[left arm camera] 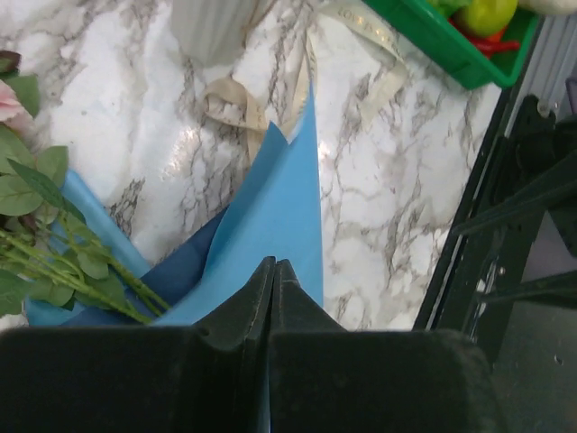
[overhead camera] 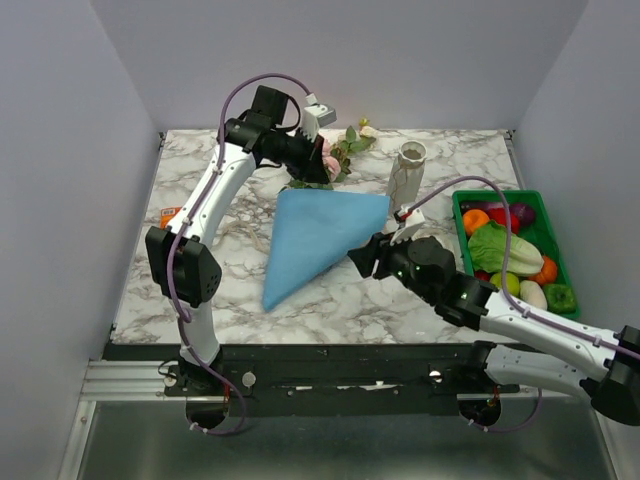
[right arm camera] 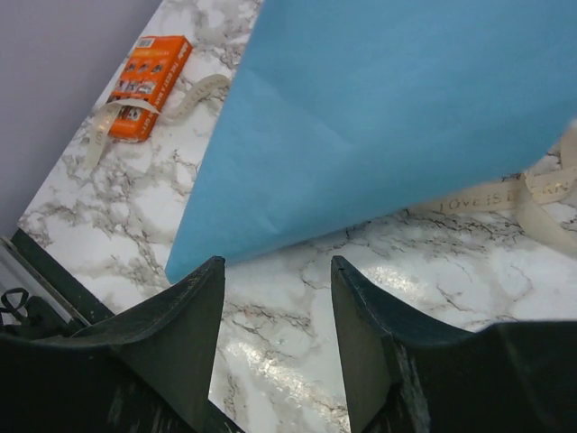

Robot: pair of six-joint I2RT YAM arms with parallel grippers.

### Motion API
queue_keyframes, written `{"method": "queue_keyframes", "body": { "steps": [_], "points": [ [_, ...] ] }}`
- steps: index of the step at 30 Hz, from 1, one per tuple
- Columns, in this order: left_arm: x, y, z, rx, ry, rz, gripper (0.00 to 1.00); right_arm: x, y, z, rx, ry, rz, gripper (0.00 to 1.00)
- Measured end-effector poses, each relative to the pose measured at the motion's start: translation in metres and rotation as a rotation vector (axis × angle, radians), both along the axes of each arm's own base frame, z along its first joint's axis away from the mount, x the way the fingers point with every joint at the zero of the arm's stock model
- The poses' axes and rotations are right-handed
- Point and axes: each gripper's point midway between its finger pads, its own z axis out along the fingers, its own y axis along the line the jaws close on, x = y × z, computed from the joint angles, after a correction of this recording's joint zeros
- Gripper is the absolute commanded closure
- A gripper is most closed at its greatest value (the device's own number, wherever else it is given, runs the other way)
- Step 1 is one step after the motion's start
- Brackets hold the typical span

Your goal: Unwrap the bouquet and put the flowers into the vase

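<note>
The bouquet's blue paper (overhead camera: 318, 240) lies as a flattened cone in the middle of the marble table (overhead camera: 230, 290). The flowers (overhead camera: 342, 150) stick out of its far end, their green stems (left arm camera: 77, 266) lying on the paper (left arm camera: 270, 207). My left gripper (overhead camera: 318, 172) (left arm camera: 275, 263) is at that far end with its jaws pressed together, and a thin blue sliver of paper shows between them. My right gripper (overhead camera: 358, 258) (right arm camera: 278, 266) stands open over bare marble just off the paper's near right edge (right arm camera: 361, 117). The off-white vase (overhead camera: 408, 172) (left arm camera: 212, 27) stands upright to the right of the paper.
Loose beige ribbon (right arm camera: 505, 203) (left arm camera: 243, 104) lies on the marble near the vase, and another piece (right arm camera: 117, 117) by an orange box (overhead camera: 170, 213) (right arm camera: 149, 86) at the left. A green crate (overhead camera: 535, 205) (left arm camera: 424, 41) of toy produce stands at the right edge.
</note>
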Motion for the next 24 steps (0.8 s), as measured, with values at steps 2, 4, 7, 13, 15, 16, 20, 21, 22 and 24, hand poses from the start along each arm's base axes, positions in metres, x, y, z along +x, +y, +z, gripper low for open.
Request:
{"method": "queue_keyframes", "body": {
  "steps": [2, 4, 7, 13, 15, 16, 20, 21, 22, 24],
  "points": [
    [0.005, -0.008, 0.008, -0.013, -0.015, 0.037, 0.87, -0.001, -0.005, 0.008, 0.014, -0.015, -0.011, 0.41],
    [0.009, -0.015, 0.012, -0.023, -0.017, 0.069, 0.8, -0.001, -0.01, 0.015, 0.026, -0.031, -0.026, 0.4],
    [0.01, -0.024, 0.017, -0.035, -0.002, 0.102, 0.49, -0.003, -0.02, 0.02, 0.032, -0.043, -0.05, 0.39],
    [0.004, -0.038, 0.026, -0.047, -0.009, 0.101, 0.01, -0.004, -0.037, 0.024, 0.029, -0.054, -0.097, 0.36],
    [0.011, -0.027, 0.023, -0.029, -0.038, 0.101, 0.01, -0.004, -0.04, 0.023, 0.022, -0.051, -0.104, 0.36],
    [0.015, -0.02, 0.022, -0.022, -0.048, 0.105, 0.01, -0.004, -0.041, 0.023, 0.02, -0.05, -0.106, 0.36],
    [0.047, 0.037, 0.006, 0.012, -0.082, 0.131, 0.01, -0.004, -0.041, 0.022, 0.016, -0.048, -0.108, 0.36],
    [0.058, 0.052, -0.003, 0.026, -0.084, 0.136, 0.01, -0.004, -0.041, 0.021, 0.014, -0.047, -0.108, 0.36],
    [0.069, 0.067, -0.013, 0.04, -0.072, 0.146, 0.01, -0.003, -0.041, 0.02, 0.011, -0.045, -0.108, 0.36],
    [0.086, 0.091, -0.036, 0.062, -0.052, 0.154, 0.01, -0.003, -0.04, 0.018, 0.005, -0.04, -0.108, 0.36]
  ]
}}
